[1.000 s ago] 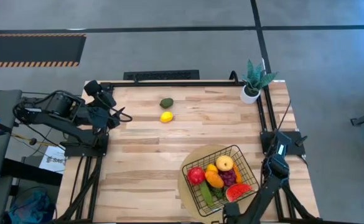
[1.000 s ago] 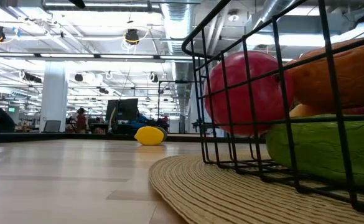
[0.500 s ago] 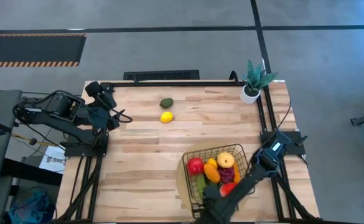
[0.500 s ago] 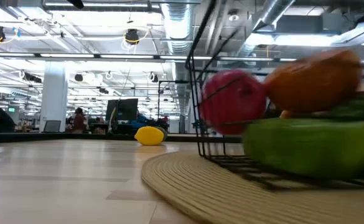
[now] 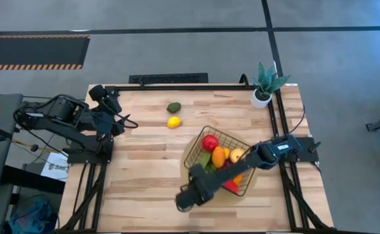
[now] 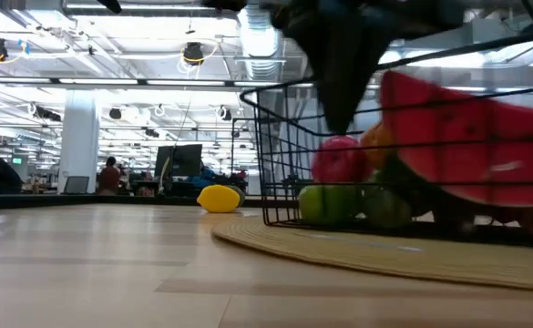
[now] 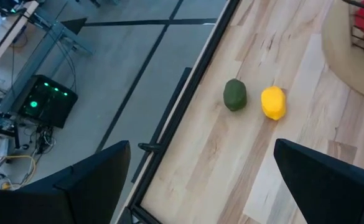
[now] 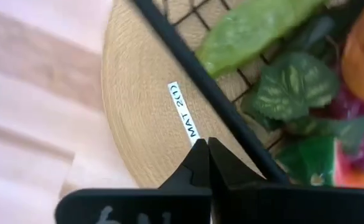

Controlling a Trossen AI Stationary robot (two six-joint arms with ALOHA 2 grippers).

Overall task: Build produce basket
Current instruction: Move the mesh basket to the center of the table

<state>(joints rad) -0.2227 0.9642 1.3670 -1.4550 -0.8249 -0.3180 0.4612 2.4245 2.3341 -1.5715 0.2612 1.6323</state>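
The black wire basket (image 5: 199, 146) stands on the round tan mat (image 5: 186, 162) right of the table's middle. It holds a red apple (image 5: 210, 143), an orange (image 5: 219, 156), a watermelon slice (image 6: 466, 146) and other produce. A lemon (image 5: 173, 121) and a dark green avocado (image 5: 173, 107) lie on the table toward the far edge. My right arm reaches across the basket. My right gripper (image 5: 185, 200) is shut at the basket's near-left side, fingertips over the mat (image 8: 144, 106), just outside the rim wire (image 8: 188, 59). My left gripper (image 5: 126, 121) is open and empty at the far left. My right gripper points down with its shut fingertips (image 8: 201, 152) right beside the outer side of the basket's rim wire (image 8: 231, 127), over the mat's edge. I cannot tell whether they touch the wire or the mat.
A small potted plant (image 5: 264, 84) stands at the far right corner. The lemon (image 7: 273, 102) and avocado (image 7: 234, 94) lie close together ahead of my left gripper. Bare wood lies between them and the mat, and along the near left.
My right arm has swung from the near right edge across the basket toward the table's left. The basket and the mat under it have slid toward the far edge and a little left. The basket has turned about, so the apple now lies at its far side.
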